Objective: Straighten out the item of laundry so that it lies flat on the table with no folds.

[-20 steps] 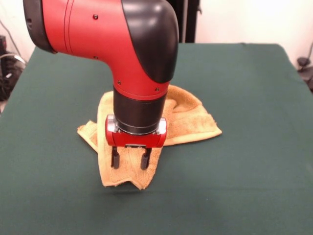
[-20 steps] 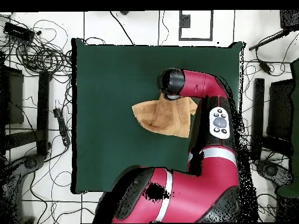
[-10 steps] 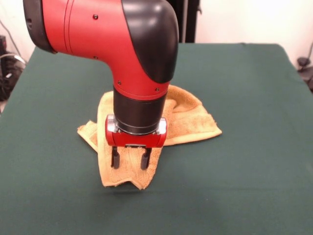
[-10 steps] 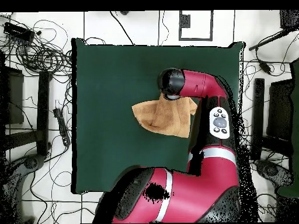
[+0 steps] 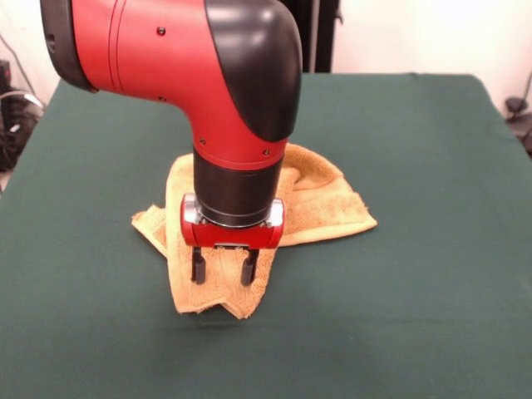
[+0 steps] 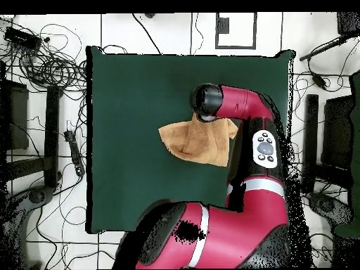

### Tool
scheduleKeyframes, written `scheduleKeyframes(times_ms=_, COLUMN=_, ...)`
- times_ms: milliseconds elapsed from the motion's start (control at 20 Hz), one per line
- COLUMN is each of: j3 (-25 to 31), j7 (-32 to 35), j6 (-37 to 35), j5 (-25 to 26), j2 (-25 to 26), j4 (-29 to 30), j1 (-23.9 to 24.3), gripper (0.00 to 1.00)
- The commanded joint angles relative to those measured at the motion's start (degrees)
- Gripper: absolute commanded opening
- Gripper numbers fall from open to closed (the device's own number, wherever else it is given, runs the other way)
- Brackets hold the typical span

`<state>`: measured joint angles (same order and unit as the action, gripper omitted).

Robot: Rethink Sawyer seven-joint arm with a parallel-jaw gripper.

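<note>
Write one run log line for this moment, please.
gripper: open, above towel's near flap | towel: crumpled, folded, not flat | table: green cloth | task: unfinished

One yellow-orange terry-cloth towel (image 5: 312,204) lies on one table (image 5: 432,249) covered in dark green cloth. One red and black robot arm (image 5: 208,83) reaches over them, and it carries one gripper (image 5: 223,270) with two black fingers (image 5: 198,268). In the overhead view the same single towel (image 6: 193,140), single table (image 6: 133,105) and single arm (image 6: 246,105) show, with many black cables (image 6: 53,67) on the floor around the table, too tangled to count.
</note>
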<state>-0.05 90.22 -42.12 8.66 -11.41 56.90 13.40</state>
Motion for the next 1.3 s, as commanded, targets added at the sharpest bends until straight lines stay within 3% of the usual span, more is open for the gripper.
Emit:
scheduleKeyframes(times_ms=50, j3=6.97, j7=5.95, j6=2.31, j5=-2.06, j2=0.59, j4=11.15, j1=-1.12, gripper=1.0)
scheduleKeyframes(times_ms=1300, j3=6.39, j7=6.76, j6=7.29, j5=-1.46, j2=0.57, j4=13.94, j1=-1.21, gripper=1.0)
